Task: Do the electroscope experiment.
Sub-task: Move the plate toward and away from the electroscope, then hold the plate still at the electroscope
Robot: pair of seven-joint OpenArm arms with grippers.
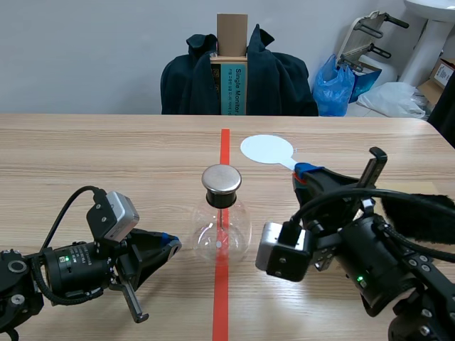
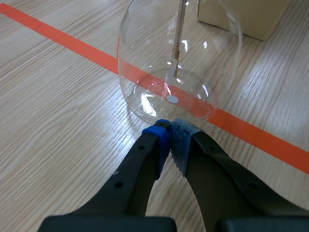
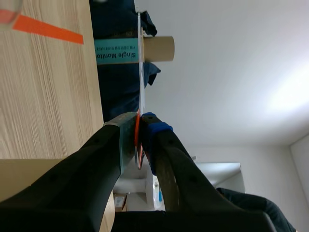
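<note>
Electroscope flask (image 1: pixel 222 229) stands at the middle of the counter (image 1: pixel 106 156); left gripper (image 1: pixel 169 246) is clenched on nothing, right gripper (image 1: pixel 307 170) is grasping a paddle (image 1: pixel 266 149).
Scene view: the clear flask stands upright on the red tape line (image 1: pixel 221 298) with a metal cap (image 1: pixel 222 180) on top. The left gripper sits low just beside its base, and the paddle's pale round disc shows beyond the flask, to its right. Left wrist view: the left gripper (image 2: pixel 170 126) has its fingers pressed together, tips right at the lower wall of the flask (image 2: pixel 145 63), where a thin rod (image 2: pixel 179 34) hangs inside. Right wrist view: the right gripper (image 3: pixel 139 118) is clamped on the paddle (image 3: pixel 138 142), seen edge-on.
</note>
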